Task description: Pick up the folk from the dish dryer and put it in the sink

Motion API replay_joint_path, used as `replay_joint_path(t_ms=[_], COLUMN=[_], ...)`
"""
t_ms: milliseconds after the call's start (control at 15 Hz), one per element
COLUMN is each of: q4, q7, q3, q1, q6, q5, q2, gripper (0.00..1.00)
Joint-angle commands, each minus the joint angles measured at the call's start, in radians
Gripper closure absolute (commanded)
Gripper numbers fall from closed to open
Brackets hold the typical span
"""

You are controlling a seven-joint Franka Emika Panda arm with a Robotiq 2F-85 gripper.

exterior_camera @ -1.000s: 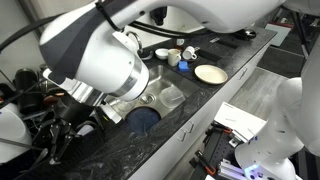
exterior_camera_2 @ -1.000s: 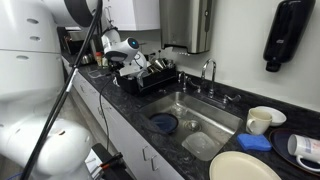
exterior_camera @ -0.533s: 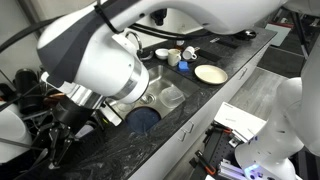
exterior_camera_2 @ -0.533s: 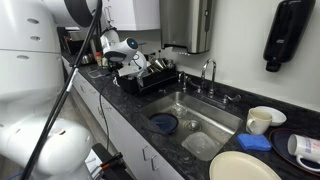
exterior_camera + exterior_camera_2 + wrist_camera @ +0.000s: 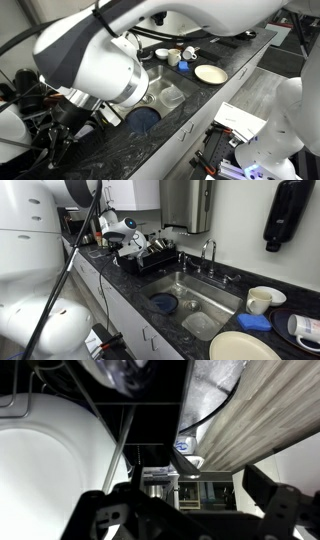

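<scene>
The black wire dish dryer (image 5: 157, 256) stands on the counter beside the sink; in an exterior view (image 5: 28, 98) the arm mostly hides it. My gripper (image 5: 128, 243) hangs over the rack's near end. In the wrist view my two fingers are spread apart with a dark, narrow handle between them (image 5: 190, 512), and a thin rack bar (image 5: 118, 455) and a white rounded dish (image 5: 40, 460) sit close below. I cannot make out the fork in any view. The steel sink (image 5: 222, 298) (image 5: 152, 92) with its curved faucet (image 5: 208, 252) lies beside the rack.
In the sink are a blue dish (image 5: 163, 304) (image 5: 143, 118) and a clear container (image 5: 206, 324). A cream plate (image 5: 240, 347) (image 5: 209, 73), mugs (image 5: 262, 300) and a blue sponge (image 5: 254, 322) sit on the dark counter beyond it.
The arm has shifted only slightly over the rack; the gripper stays in about the same place.
</scene>
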Motion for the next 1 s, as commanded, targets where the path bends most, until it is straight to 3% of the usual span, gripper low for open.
replay_joint_path(t_ms=[0,133,200,333,933], q4=[0.014,0.011,0.012,0.013,0.013], q7=[0.002,0.005,0.008,0.010,0.017], q3=[0.005,0.008,0.010,0.013,0.018], q1=[0.012,0.013,0.012,0.011,0.006], q6=[0.067,0.076,0.075,0.071,0.063], q5=[-0.023,-0.037,-0.043,-0.054,-0.057], q2=[0.028,0.033,0.035,0.040,0.042], gripper=[0.00,0.01,0.25,0.29,0.95])
